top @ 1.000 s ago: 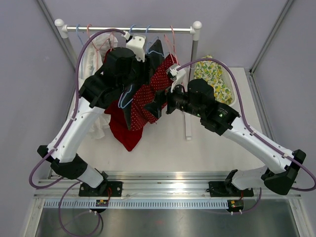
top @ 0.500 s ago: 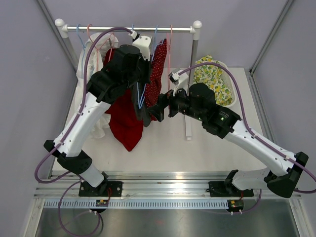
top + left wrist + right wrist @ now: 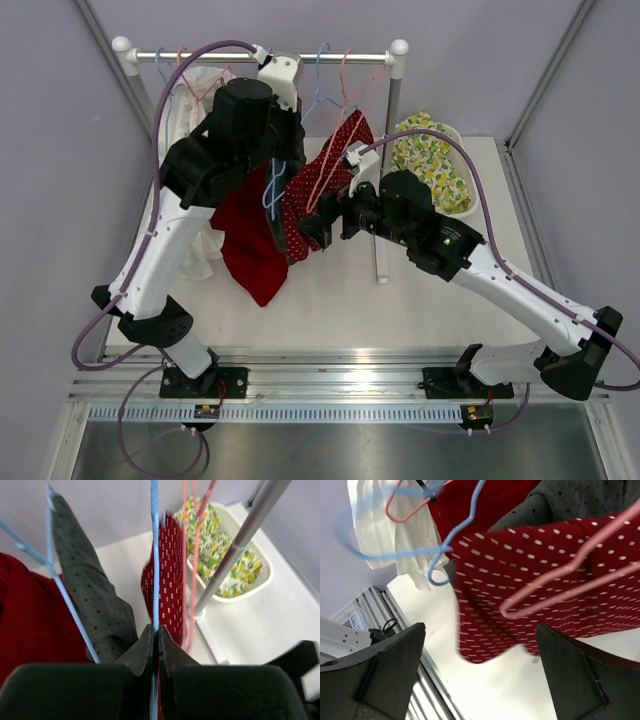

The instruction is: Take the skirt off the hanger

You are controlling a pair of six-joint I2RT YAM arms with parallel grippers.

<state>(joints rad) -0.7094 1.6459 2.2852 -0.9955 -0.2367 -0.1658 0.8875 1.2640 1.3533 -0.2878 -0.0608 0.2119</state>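
One rail (image 3: 330, 59), one basket (image 3: 260, 577), two arms (image 3: 165, 250), four hanging garments (image 3: 250, 250) (white, red, grey, spotted red).

Overhead, the left arm (image 3: 165, 250) covers the hanger hooks and the upper part of the red garment (image 3: 248, 262) at centre frame. The right arm (image 3: 500, 280) hides the near side of the basket (image 3: 458, 133) at upper right.

From the left wrist, the blue hanger (image 3: 154, 555) runs off the top edge and vanishes at the bottom between the left gripper's (image 3: 155, 632) pressed-together fingers. The red garment at left is blurred and cropped, and a dark shape (image 3: 300, 665) at lower right is cut off (too little shows to identify it).

From the right wrist, the blue hanger is smeared at upper left, and the dotted skirt (image 3: 520, 580) runs off the right edge.
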